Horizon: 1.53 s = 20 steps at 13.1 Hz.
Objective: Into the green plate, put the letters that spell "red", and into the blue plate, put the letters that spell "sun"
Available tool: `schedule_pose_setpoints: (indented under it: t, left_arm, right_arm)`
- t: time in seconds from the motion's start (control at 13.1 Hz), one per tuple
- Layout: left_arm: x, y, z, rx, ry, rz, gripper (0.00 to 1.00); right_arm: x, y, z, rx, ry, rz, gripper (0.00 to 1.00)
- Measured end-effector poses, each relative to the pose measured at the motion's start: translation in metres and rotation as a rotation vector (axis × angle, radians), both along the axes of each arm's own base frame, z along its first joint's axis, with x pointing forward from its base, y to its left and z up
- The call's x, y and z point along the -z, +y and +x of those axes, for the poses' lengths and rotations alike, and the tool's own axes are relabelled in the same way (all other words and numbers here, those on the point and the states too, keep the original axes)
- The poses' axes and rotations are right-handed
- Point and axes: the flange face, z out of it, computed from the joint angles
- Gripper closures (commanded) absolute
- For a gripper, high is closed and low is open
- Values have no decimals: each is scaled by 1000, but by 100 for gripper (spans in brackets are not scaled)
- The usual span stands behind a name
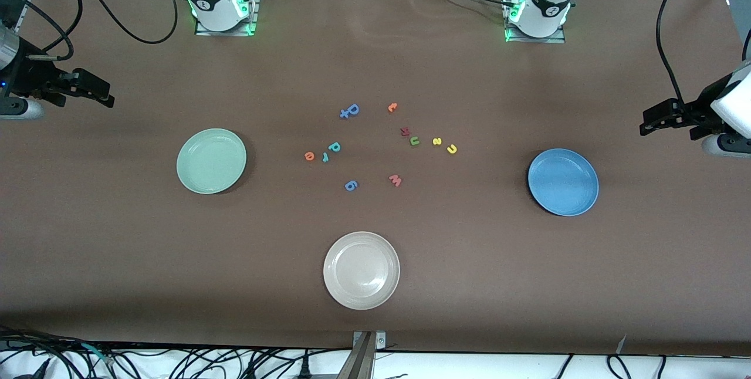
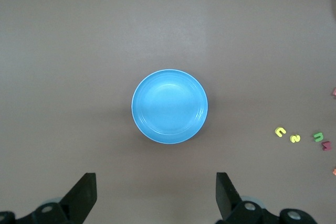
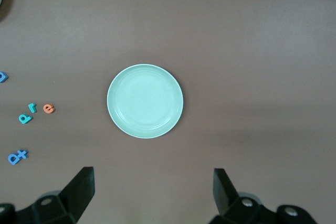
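Three plates (image 1: 361,300), twelve letters (image 1: 335,146)

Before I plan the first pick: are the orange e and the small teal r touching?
Apart. The right wrist view shows bare table between the orange e and the small teal r.

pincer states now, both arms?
Left pincer: open, empty, above the blue plate.
Right pincer: open, empty, above the green plate.
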Motion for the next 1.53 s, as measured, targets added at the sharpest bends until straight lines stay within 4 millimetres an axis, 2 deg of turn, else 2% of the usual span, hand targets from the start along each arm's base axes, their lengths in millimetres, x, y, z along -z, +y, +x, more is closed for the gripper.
schedule_pose_setpoints:
  t: [1.53]
  left_arm:
    - [1,-1,0,2,2,0,0]
  right_arm:
    - [3,1,-3,0,32,4,0]
